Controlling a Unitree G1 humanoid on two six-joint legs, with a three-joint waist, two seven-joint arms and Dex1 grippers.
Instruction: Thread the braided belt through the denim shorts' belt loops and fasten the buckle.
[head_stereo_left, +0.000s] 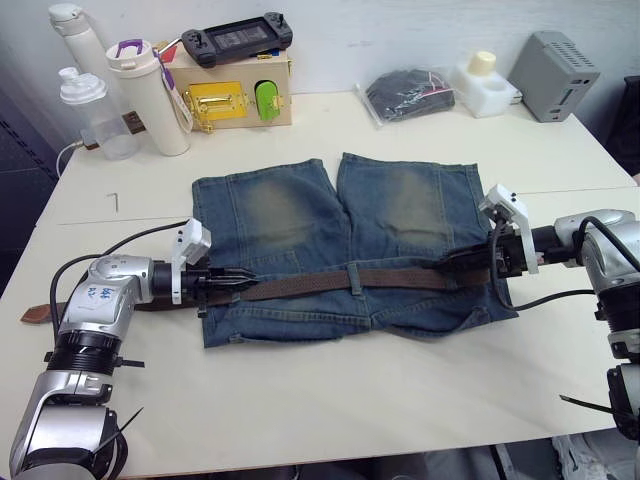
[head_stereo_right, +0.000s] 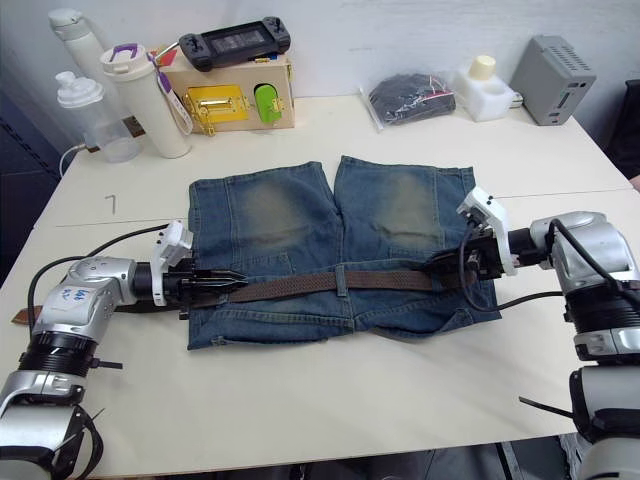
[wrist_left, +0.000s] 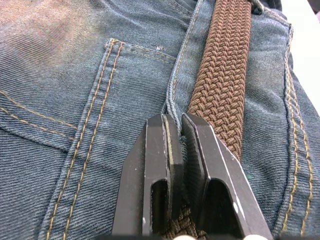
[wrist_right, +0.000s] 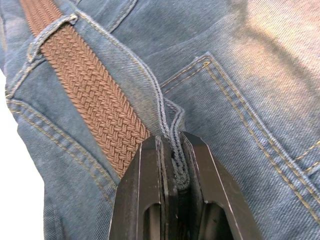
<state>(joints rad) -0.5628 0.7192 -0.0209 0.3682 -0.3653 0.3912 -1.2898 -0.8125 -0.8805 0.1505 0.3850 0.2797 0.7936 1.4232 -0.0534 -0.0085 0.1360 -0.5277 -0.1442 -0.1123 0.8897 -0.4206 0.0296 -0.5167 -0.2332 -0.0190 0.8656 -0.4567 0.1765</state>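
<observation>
The denim shorts (head_stereo_left: 330, 215) lie flat on the table, waistband nearest me. The braided belt (head_stereo_left: 310, 285) runs along the waistband and passes under a middle belt loop (head_stereo_left: 354, 277). Its leather tip (head_stereo_left: 35, 313) rests on the table far to the left. My left gripper (head_stereo_left: 243, 281) is at the waistband's left end, shut on a ridge of denim (wrist_left: 172, 107) beside the belt (wrist_left: 220, 85). At the right end, my right gripper (head_stereo_left: 452, 262) is shut on a raised denim seam fold (wrist_right: 167, 117) next to the belt (wrist_right: 90, 95), which goes under a loop (wrist_right: 50, 30). The buckle is hidden.
Along the back edge stand a wooden box with a yellow latch (head_stereo_left: 225, 100), a game console (head_stereo_left: 235, 42) on top of it, several bottles (head_stereo_left: 150, 95), a bagged black pouch (head_stereo_left: 410, 92), a white container (head_stereo_left: 483, 85) and a grey device (head_stereo_left: 553, 75).
</observation>
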